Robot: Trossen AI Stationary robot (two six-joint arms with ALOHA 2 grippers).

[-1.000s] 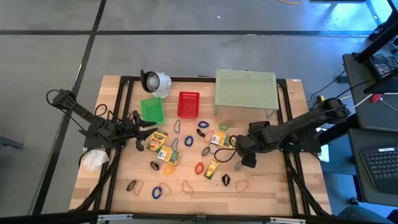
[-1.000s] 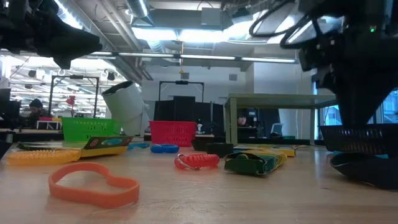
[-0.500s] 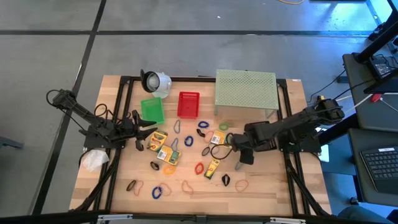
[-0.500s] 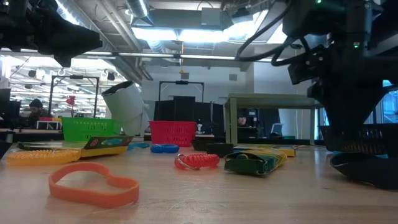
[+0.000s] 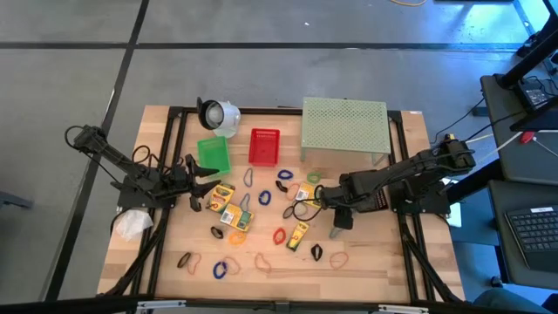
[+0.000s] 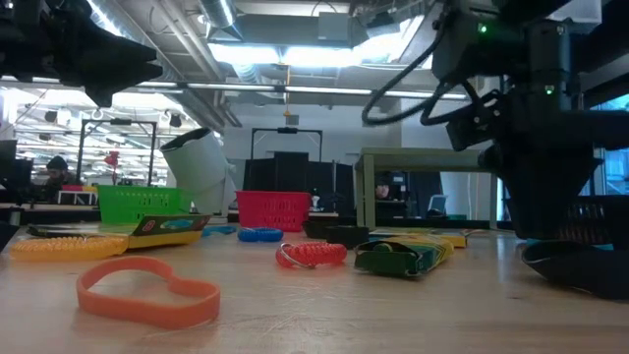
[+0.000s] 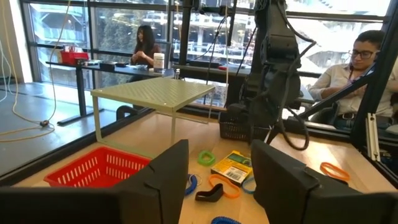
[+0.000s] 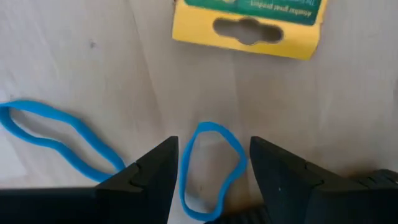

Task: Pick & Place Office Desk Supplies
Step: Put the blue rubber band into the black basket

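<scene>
Yellow-and-green crayon boxes (image 5: 220,196) and thin rubber-band loops lie flat, scattered over the middle of the wooden table. My right gripper (image 5: 330,202) points down, open, low over the table beside one crayon box (image 5: 307,194). In the right wrist view its fingers stand either side of a small blue loop (image 8: 211,163). A longer blue band (image 8: 56,140) lies beside it, and the box's yellow hang tab (image 8: 249,28) lies beyond. My left gripper (image 5: 199,176) waits level at the table's left, open (image 7: 219,180), with nothing between its fingers.
A green basket (image 5: 213,155), a red basket (image 5: 264,146), a pale green perforated shelf (image 5: 344,126) and a white round object (image 5: 218,113) stand along the far edge. More loops (image 5: 221,269) lie near the front edge. People sit beyond the table (image 7: 354,68).
My right gripper has moved toward the table's left edge and sunk lower, closer to the crayon box in the middle. The things on the table lie as before.
</scene>
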